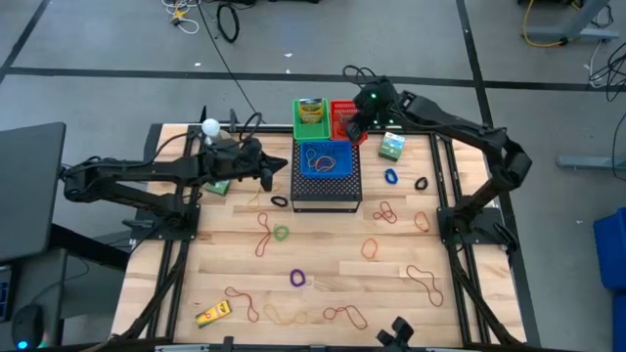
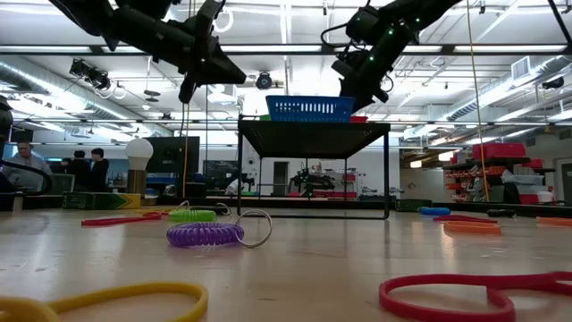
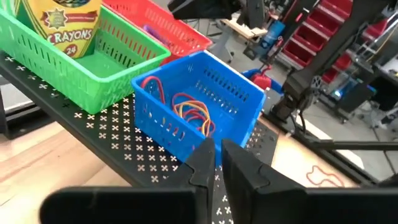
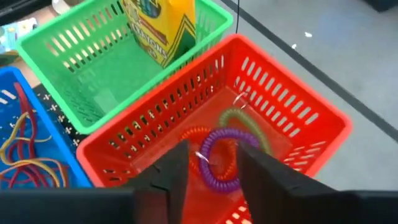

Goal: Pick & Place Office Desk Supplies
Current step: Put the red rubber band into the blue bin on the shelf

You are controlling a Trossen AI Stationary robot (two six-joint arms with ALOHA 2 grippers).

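The left gripper (image 1: 268,174), fingers nearly together and empty, hangs left of the black mesh box (image 1: 327,192). On that box stand three baskets: a green basket (image 3: 74,59) holding one yellow box reading "CRAYONS 24" (image 3: 62,25), and a blue basket (image 3: 199,106) with several rubber bands (image 3: 193,112). Over the red basket (image 4: 249,93), with coiled rings (image 4: 221,155), the right gripper (image 4: 211,165) has fingers apart.

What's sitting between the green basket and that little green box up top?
The red basket sits between the green basket and the green box, seen from above.
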